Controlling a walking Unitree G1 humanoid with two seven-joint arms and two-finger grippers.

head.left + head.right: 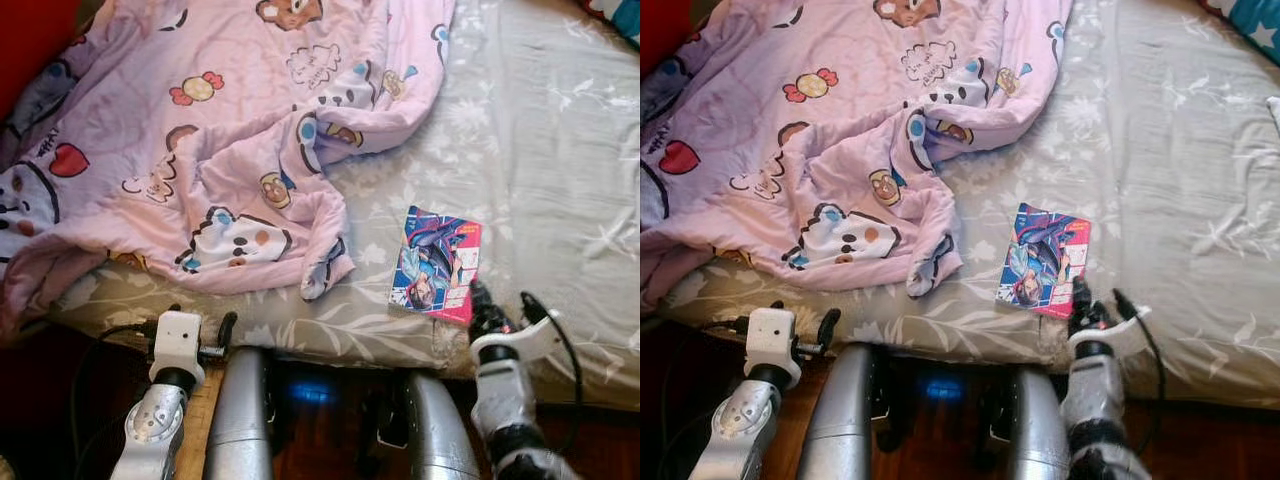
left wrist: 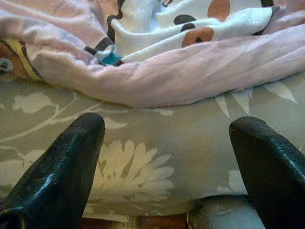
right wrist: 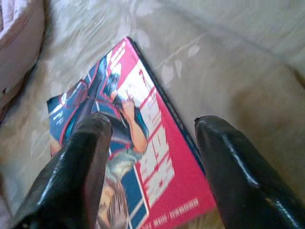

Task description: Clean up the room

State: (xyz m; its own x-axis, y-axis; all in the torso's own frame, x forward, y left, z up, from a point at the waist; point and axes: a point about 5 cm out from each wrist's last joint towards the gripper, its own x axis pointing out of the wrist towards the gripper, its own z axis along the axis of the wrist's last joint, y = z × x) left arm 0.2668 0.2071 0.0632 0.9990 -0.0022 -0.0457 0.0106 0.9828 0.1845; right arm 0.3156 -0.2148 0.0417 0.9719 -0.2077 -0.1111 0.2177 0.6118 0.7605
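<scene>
A colourful comic book (image 1: 435,262) lies flat on the grey floral bed sheet (image 1: 540,150), near the bed's front edge. My right gripper (image 1: 503,300) is open at the book's near right corner. In the right wrist view its fingers (image 3: 90,143) straddle the book's red cover (image 3: 167,167) just above it. A crumpled pink cartoon-print blanket (image 1: 200,130) covers the left half of the bed. My left gripper (image 1: 200,318) is open at the front edge of the bed, pointing at the blanket's hem (image 2: 167,81), with nothing between its fingers (image 2: 71,157).
The right half of the sheet is bare. A teal pillow corner (image 1: 625,15) sits at the far right and something red (image 1: 30,40) at the far left. Below the bed edge is dark wooden floor (image 1: 320,440).
</scene>
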